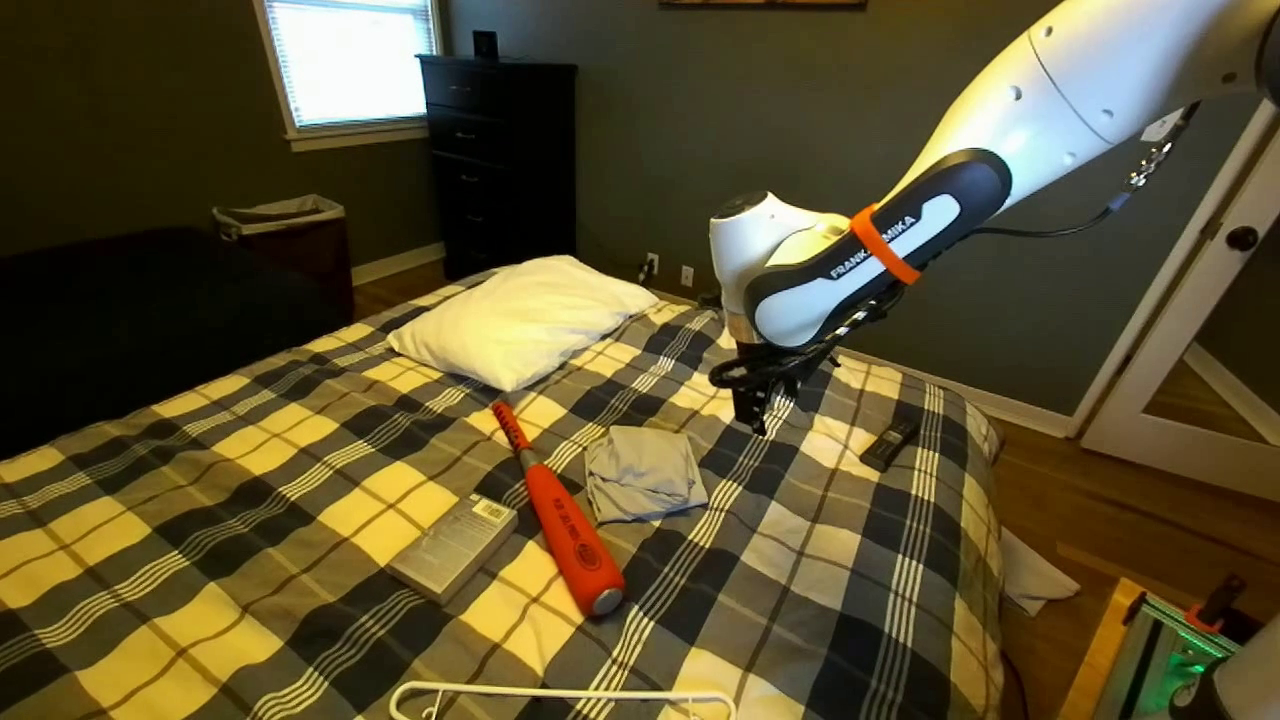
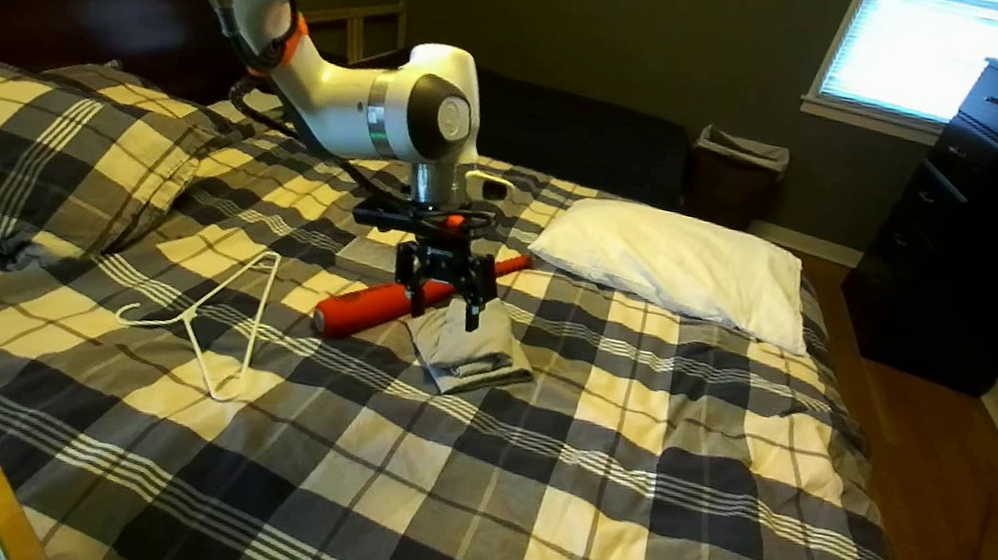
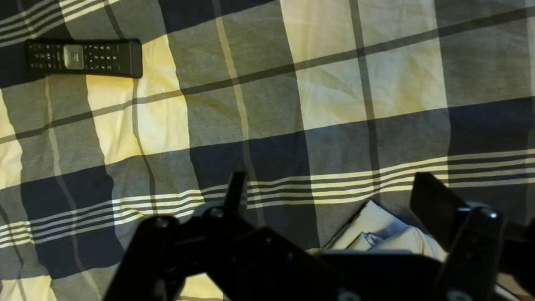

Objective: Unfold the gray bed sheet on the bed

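One gray bed sheet (image 1: pixel 645 478), folded; pinching several layers together could drag it whole, unopened. One gripper (image 2: pixel 444 316), jaws parted, empty.

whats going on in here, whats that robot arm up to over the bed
A robot arm has its pincer open above the bed, close to a gray sheet but holding nothing. The job is to unfold that sheet, which lies in a folded, wrinkled bundle, so that part isn't done yet. A red bat lies right beside it, with a white pillow also on the bed.
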You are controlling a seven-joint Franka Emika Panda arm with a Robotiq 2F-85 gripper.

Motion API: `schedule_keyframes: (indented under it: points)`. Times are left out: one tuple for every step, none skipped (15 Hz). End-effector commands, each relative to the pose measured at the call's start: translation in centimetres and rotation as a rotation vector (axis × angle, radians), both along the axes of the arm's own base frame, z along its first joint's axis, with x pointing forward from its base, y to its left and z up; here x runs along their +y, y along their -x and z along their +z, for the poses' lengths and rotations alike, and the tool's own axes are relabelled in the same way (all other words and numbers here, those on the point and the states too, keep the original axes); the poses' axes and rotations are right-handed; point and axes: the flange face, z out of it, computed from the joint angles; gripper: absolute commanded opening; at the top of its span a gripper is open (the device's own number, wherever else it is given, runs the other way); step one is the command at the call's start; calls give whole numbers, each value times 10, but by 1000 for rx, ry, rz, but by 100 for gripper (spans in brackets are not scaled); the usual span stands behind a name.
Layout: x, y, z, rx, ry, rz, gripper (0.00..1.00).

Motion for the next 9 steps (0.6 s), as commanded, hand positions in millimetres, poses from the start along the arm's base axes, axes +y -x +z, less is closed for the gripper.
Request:
schedule_keyframes:
  points:
    - [10, -3, -15, -42, -1, 34, 100]
    - [21, -2, -25, -56, -40, 70, 100]
    - [35, 3, -37, -74, -64, 105, 100]
    - [47, 8, -47, -98, -79, 144, 100]
    - [60, 13, -60, -126, -102, 174, 100]
    - [72, 17, -71, -151, -130, 202, 100]
    - [82, 20, -79, -187, -139, 237, 100]
    - [87, 17, -89, -227, -140, 266, 100]
    - [89, 12, -100, -223, -135, 278, 100]
